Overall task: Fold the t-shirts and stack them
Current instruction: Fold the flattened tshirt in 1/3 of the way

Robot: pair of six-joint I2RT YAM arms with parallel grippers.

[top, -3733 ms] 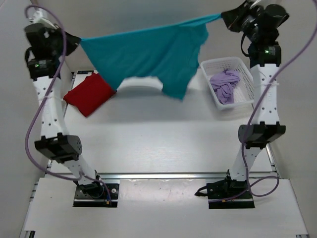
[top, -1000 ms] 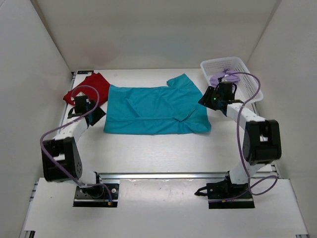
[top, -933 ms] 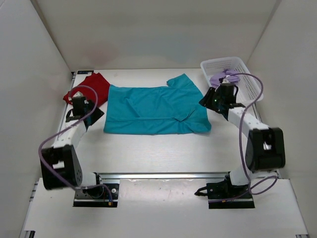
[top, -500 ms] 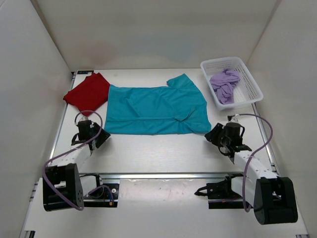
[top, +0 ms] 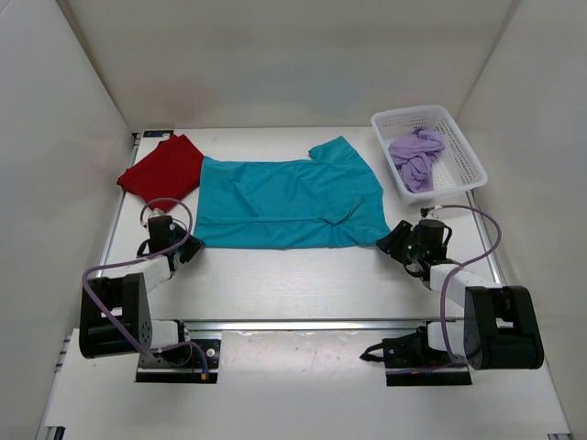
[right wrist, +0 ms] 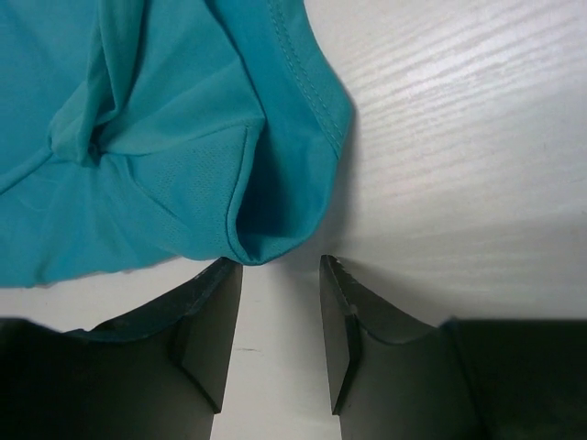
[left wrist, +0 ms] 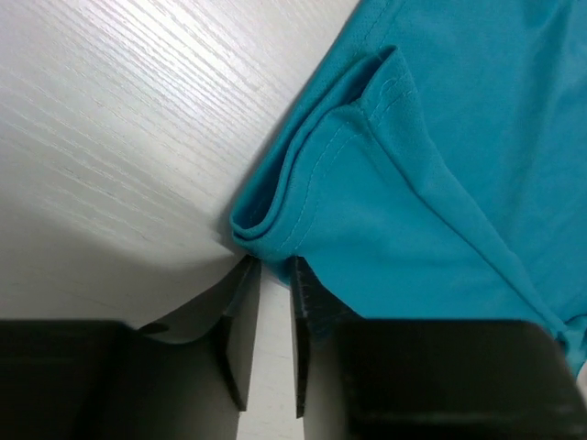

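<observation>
Lying flat across the middle of the desk (top: 293, 280), the teal-blue t-shirt (top: 289, 203) is presented with its two near corners just ahead of the grippers. The left gripper (left wrist: 273, 268) is held narrowly parted and the right gripper (right wrist: 280, 270) somewhat wider; nothing is gripped by either. The cloth is judged light, limp and liable to slip or bunch, so each doubled hem corner is best pinched through all its layers. The dark red t-shirt (top: 165, 170) is laid at far left, and the lavender t-shirt (top: 417, 156) is heaped in the basket (top: 463, 179).
</observation>
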